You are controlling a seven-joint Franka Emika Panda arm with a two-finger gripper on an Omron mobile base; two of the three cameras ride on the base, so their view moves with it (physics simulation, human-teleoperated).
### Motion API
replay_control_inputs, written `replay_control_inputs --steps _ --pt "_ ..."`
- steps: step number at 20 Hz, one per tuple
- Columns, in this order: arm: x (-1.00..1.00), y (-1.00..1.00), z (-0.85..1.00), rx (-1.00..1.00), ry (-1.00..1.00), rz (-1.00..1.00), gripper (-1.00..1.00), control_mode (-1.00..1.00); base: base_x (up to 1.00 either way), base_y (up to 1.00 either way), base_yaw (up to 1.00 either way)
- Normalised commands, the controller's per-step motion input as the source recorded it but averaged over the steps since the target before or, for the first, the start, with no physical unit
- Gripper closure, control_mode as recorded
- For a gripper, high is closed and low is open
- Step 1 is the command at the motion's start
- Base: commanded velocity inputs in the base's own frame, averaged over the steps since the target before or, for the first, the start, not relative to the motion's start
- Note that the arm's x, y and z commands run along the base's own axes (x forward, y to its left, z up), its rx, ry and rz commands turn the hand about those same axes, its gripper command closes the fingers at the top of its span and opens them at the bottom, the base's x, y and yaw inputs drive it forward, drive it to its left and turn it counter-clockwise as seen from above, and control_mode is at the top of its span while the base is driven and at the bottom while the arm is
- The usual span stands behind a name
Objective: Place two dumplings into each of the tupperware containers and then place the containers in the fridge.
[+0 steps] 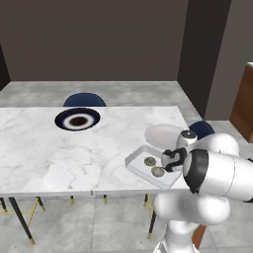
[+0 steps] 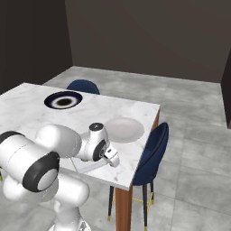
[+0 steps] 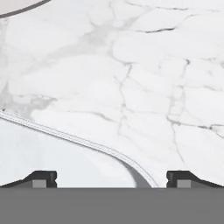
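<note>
At the near right corner of the marble table (image 1: 59,158), my gripper (image 3: 111,179) hangs low over a clear container (image 1: 143,170) with its fingers (image 3: 41,178) spread wide and nothing between them. From the left base camera, two dumplings (image 1: 150,161) lie side by side in that container, one at about 10 o'clock of the other, and my wrist sits just beside them at 3 o'clock. Along the hand, the container's rounded corner runs from 9 o'clock toward 6 o'clock, with bare marble beyond it and the rim of a pale grey plate (image 3: 17,8) at 11 o'clock. A navy plate (image 1: 77,119) lies well apart across the table. I judge this container to be filled, so the loading step for it is complete. A second container and the fridge cannot be located from these views. Next move, as I judge it: either close on this container's wall for transport, which calls for straddling the thin rim squarely, or seek the second container.
</note>
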Motion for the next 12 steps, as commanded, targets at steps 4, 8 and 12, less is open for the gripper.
replay_control_inputs --steps 4,8,12 --pt "-0.05 0.10 -0.70 -0.18 0.00 0.00 1.00 -1.00 0.00 0.00 0.00" --pt "-0.18 0.00 -0.52 -0.06 -0.01 0.00 1.00 -1.00 0.00 0.00 0.00" --pt "-0.25 -0.05 -0.40 0.20 -0.15 -0.05 1.00 -1.00 0.00 0.00 0.00"
